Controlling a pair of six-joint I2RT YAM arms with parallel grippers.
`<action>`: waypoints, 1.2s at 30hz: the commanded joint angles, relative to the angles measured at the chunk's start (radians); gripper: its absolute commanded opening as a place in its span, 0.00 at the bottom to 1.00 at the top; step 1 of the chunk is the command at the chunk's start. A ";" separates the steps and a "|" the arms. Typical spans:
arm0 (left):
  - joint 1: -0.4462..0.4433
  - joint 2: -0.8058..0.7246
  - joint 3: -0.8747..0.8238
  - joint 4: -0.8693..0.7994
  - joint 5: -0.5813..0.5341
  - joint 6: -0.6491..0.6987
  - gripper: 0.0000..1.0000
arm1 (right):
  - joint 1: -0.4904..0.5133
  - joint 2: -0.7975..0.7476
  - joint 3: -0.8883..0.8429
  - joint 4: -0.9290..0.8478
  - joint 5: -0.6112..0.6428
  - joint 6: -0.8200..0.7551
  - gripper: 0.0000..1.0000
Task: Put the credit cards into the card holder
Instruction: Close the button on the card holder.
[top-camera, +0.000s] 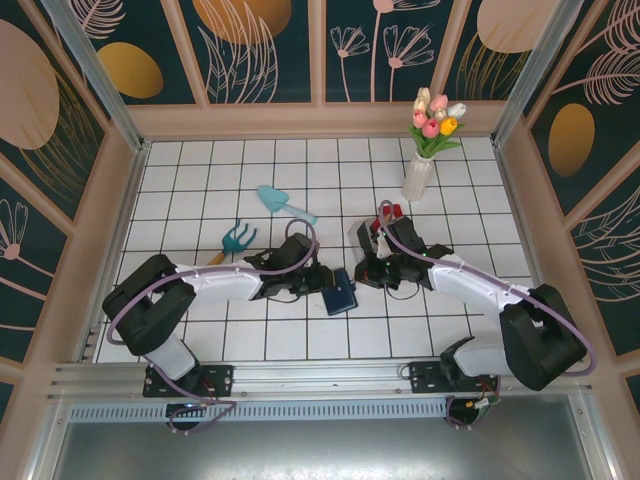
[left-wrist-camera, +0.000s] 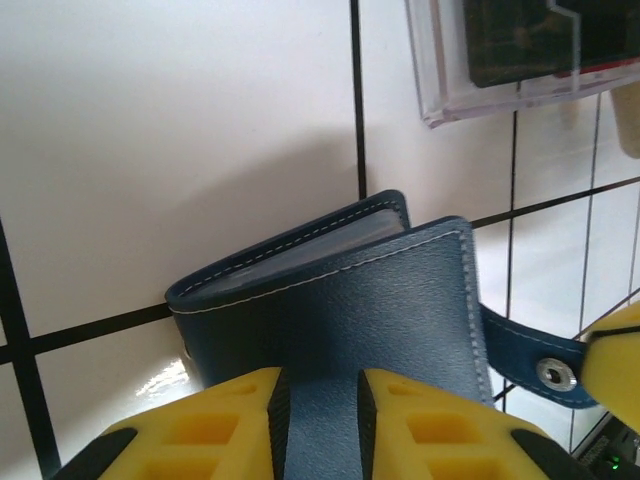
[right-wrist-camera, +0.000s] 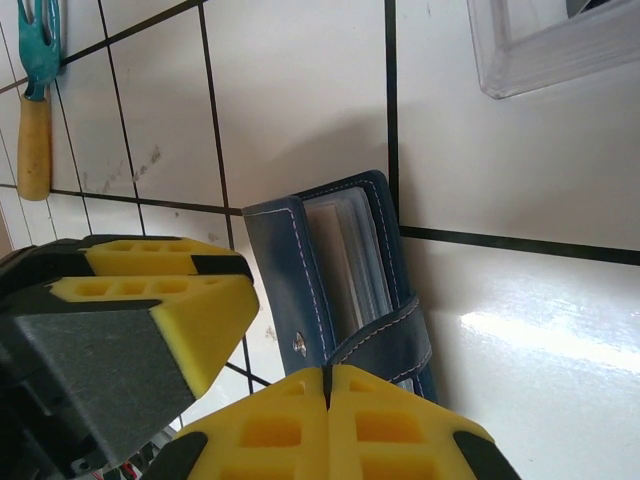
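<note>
The top camera looks steeply down from high at the near edge over the whole tiled surface (top-camera: 200, 180), while both wrist cameras view the same card holder (top-camera: 340, 296) closely from opposite sides.

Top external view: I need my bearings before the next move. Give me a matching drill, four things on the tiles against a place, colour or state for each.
Things
1. card holder
2. vase of tulips
3. hand rake
4. toy shovel

Descriptions
A. upright, at the far right of the tiles
B. light blue, lying flat beyond the left arm
C. navy, partly open, one cover near the left gripper
D. teal tines, tan handle, lying flat left of the middle

Pairs: 1-C, 2-A, 3-D, 4-B
</note>
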 joint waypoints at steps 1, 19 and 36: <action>0.001 0.047 -0.005 -0.003 0.028 0.022 0.27 | 0.005 0.029 0.007 0.026 -0.024 0.008 0.00; -0.006 0.117 -0.017 0.005 0.020 0.007 0.23 | 0.079 0.161 0.057 0.076 -0.007 0.051 0.00; -0.007 0.117 -0.019 0.016 0.019 0.002 0.23 | 0.102 0.235 0.065 0.015 0.035 0.037 0.00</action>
